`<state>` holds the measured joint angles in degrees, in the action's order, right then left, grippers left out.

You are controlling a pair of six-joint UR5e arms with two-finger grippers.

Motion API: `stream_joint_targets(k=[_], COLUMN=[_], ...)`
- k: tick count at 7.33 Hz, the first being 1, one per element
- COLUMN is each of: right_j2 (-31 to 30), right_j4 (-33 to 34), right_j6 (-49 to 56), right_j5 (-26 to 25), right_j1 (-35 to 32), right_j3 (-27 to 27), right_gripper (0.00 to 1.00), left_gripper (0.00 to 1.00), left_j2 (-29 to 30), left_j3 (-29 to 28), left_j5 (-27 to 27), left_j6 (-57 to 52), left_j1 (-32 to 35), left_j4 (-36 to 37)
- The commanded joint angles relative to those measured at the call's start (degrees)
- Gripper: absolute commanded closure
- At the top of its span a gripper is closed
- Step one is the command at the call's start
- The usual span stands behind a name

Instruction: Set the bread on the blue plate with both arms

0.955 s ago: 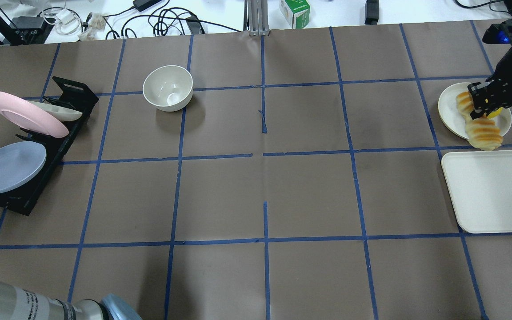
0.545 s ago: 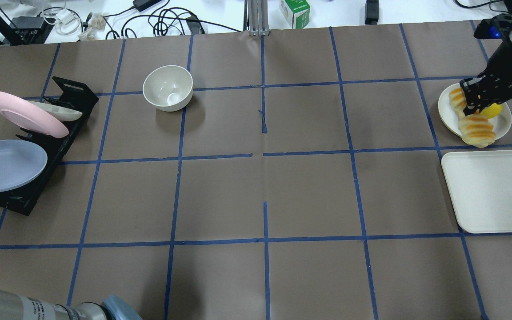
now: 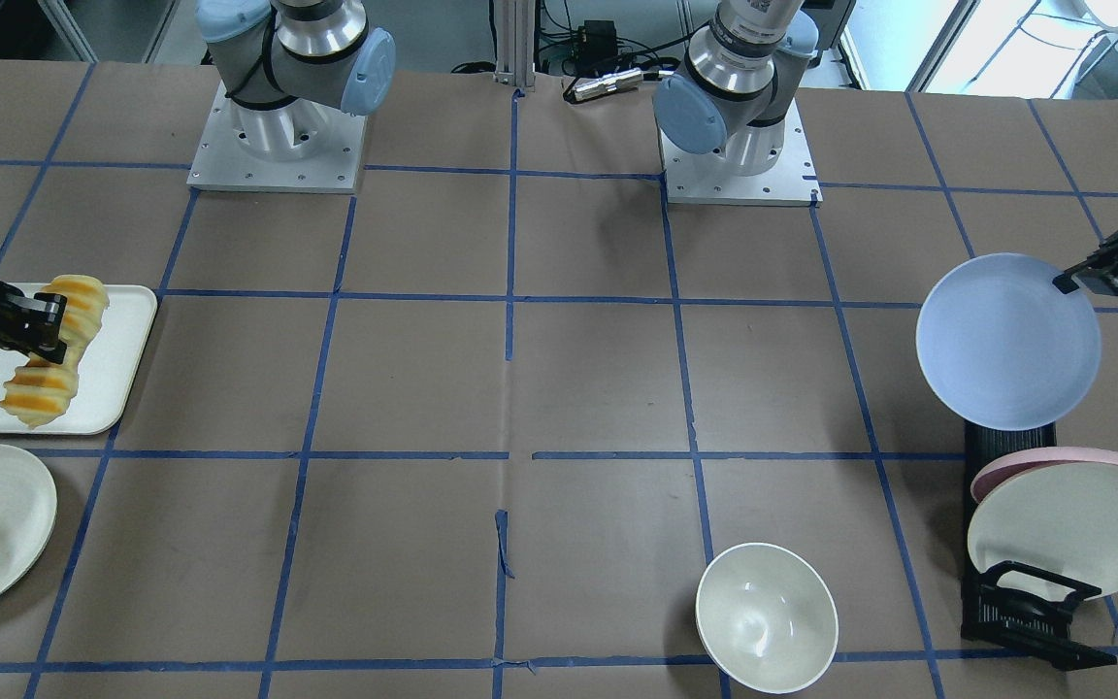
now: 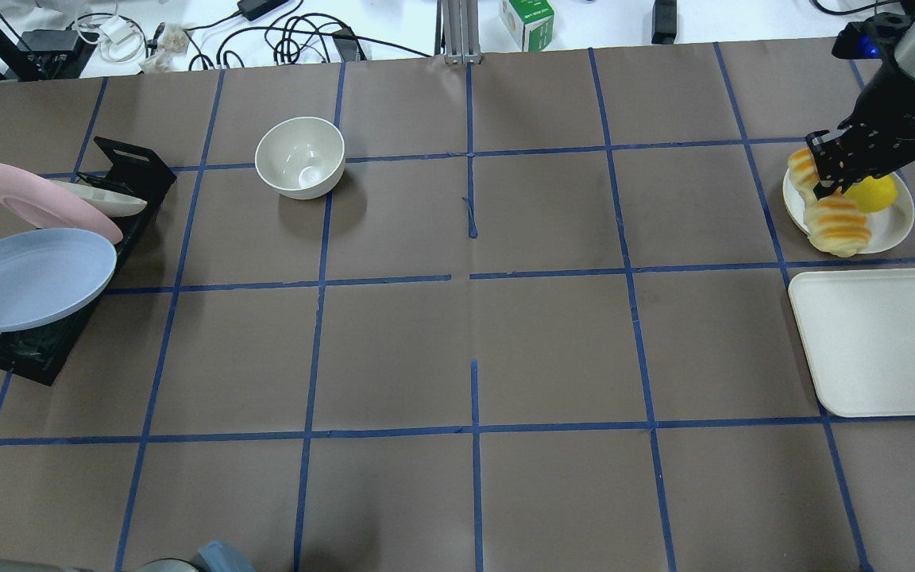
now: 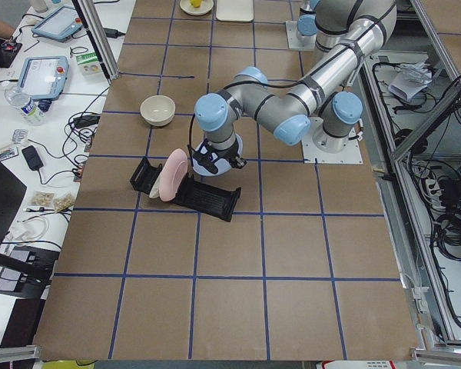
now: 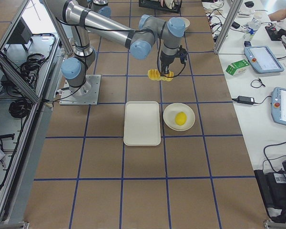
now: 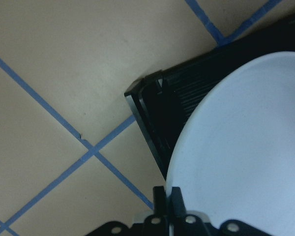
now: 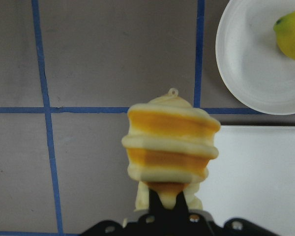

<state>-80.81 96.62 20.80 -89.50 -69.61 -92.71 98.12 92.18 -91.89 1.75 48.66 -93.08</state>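
The bread, a ridged orange and pale yellow loaf, hangs in the air in my right gripper, which is shut on its middle. In the front-facing view the bread is above the white tray's edge. In the right wrist view its end points at the camera. The blue plate is held by its rim, tilted, above the black rack. My left gripper is shut on that rim, and the left wrist view shows the plate pinched between the fingers.
A pink plate and a cream plate stand in the rack. A white bowl sits at the back left of centre. A white tray lies at the right, with a white plate holding a yellow fruit beyond it.
My right gripper has lifted the bread off the white plate and carried it up and slightly left. The blue plate has risen out of the rack and shifted right.
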Motion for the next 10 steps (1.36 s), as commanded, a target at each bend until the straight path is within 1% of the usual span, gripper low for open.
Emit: stream_joint_targets(k=[1, 2, 3, 4, 5, 6, 7, 8, 9, 10], right_j2=[0.03, -0.05, -0.05, 0.21, 0.56, 0.65, 1.00, 1.96, 4.06, 5.56], right_j4=[-0.21, -0.29, -0.29, -0.12, -0.38, -1.60, -1.26, -0.91, -0.91, -0.82], right_j6=[-0.41, -0.41, -0.41, -0.41, -0.41, -0.58, -2.93, -3.91, -4.18, -3.92], right_j5=[0.81, 1.52, 1.52, 1.61, 1.61, 1.70, 1.70, 1.70, 3.09, 4.76], right_j1=[-0.17, -0.35, -0.61, -0.79, -0.88, -2.27, -5.33, -7.62, -8.52, -8.87], right_j3=[0.16, 0.60, 1.39, 3.48, 5.59, 5.53, 6.48, 6.41, 6.67, 6.41], right_gripper=[1.00, 1.00, 1.00, 1.00, 1.00, 1.00, 1.00, 1.00, 1.00, 1.00], left_gripper=[1.00, 1.00, 1.00, 1.00, 1.00, 1.00, 1.00, 1.00, 1.00, 1.00], left_j2=[-3.63, -4.50, -4.86, -3.73, -2.76, -0.67, 2.14, 5.73, 10.38, 13.73], left_j3=[0.02, -0.51, -0.17, 0.45, 1.84, 4.73, 8.41, 12.02, 14.32, 15.30], left_j5=[3.71, 5.13, 5.23, 5.49, 5.85, 9.85, 14.94, 17.34, 19.54, 21.04], left_j6=[1.50, 1.33, 2.02, 3.25, 4.65, 12.06, 19.10, 20.47, 21.53, 21.02], left_j1=[9.66, 14.75, 21.41, 29.22, 36.00, 40.07, 42.55, 45.27, 47.04, 47.75], left_j4=[-0.71, 0.78, 5.67, 12.24, 16.57, 24.62, 33.40, 41.32, 49.14, 51.31])
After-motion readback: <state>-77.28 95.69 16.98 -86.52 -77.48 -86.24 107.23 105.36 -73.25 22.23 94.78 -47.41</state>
